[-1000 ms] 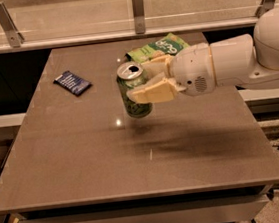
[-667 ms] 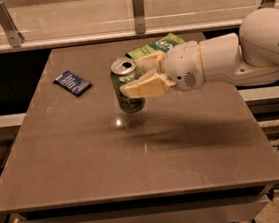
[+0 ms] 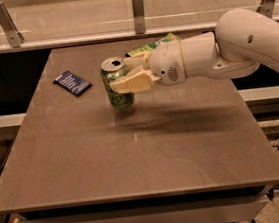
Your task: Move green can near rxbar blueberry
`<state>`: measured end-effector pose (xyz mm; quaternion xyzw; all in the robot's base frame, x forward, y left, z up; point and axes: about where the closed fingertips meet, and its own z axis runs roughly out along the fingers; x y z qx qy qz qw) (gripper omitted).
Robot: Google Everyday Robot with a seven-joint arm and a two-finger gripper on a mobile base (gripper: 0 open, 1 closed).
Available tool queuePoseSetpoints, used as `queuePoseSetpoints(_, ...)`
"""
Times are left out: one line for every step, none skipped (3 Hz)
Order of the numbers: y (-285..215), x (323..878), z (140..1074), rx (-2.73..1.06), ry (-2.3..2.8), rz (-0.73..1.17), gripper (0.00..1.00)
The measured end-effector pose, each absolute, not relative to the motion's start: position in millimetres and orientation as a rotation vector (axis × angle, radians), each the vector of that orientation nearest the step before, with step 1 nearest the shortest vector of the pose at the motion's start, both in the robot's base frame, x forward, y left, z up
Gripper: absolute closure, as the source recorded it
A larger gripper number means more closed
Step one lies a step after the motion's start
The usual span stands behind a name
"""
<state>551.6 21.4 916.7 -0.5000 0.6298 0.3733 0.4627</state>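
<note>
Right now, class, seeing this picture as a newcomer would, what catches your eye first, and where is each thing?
A big white robot arm reaches in from the right, its gripper shut on a small green metal drink can that is upright toward the back of the brown table. Left of the can lies a flat dark blue bar wrapper, apart from it. A green snack bag peeks out behind the gripper.

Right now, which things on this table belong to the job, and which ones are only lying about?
Job: green can, upright, clasped by the tool over the table; rxbar blueberry, lying flat left of the can, not touching it.
Lying about: green snack bag, partly hidden behind the tool.
</note>
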Motion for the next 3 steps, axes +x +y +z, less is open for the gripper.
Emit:
queuePoseSetpoints(30.0,564.4,911.5,-1.220,1.562,0.907,1.00)
queuePoseSetpoints(41.8,577.9,907.1,-1.221,1.562,0.908,1.00)
queuePoseSetpoints(53.0,590.9,901.2,-1.222,1.563,0.920,1.00)
